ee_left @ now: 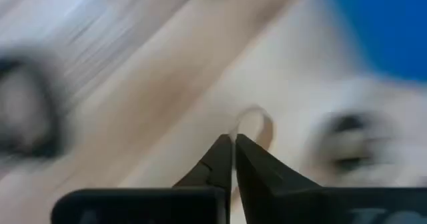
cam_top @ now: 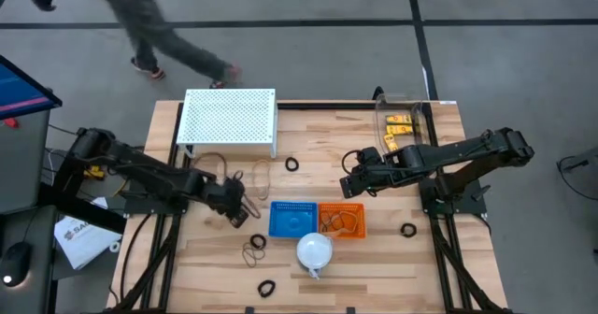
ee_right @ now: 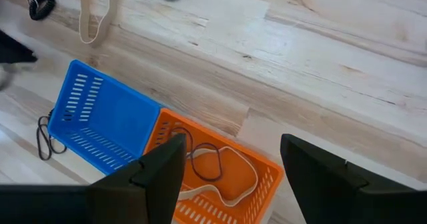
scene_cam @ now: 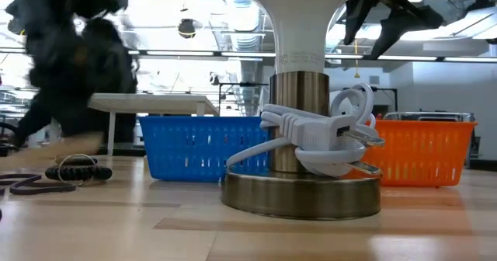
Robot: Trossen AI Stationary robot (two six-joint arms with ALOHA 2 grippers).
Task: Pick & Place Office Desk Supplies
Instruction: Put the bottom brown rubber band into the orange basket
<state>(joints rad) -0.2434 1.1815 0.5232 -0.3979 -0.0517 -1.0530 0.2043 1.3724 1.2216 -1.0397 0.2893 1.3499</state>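
Note:
My left gripper point(cam_top: 242, 214) point(ee_left: 233, 143) is low over the wood just left of the blue basket point(cam_top: 291, 219), shut on a thin tan rubber band point(ee_left: 257, 121). My right gripper point(cam_top: 348, 187) point(ee_right: 232, 145) hangs open above the orange basket point(ee_right: 220, 177), touching nothing. That basket holds tan and dark band loops point(ee_right: 227, 174). More loose bands point(cam_top: 254, 249) and black rings point(cam_top: 267, 287) point(cam_top: 407, 229) point(cam_top: 292, 164) lie flat on the table. Yellow clips point(cam_top: 400, 127) sit in a clear container at the far right. My left gripper pinches the tan rubber band at one end of its loop point(ee_left: 238, 129), between the two fingertips. The rest of the loop point(ee_left: 265, 121) sticks out past the tips. The blur hides whether the band is lifted or lies on the wood.
A white dome lamp point(cam_top: 315, 250) with a wound cord point(scene_cam: 326, 133) stands near the front edge, before the baskets. A white perforated rack point(cam_top: 229, 118) stands at the far left. A person point(cam_top: 140, 24) walks past beyond the table's far edge.

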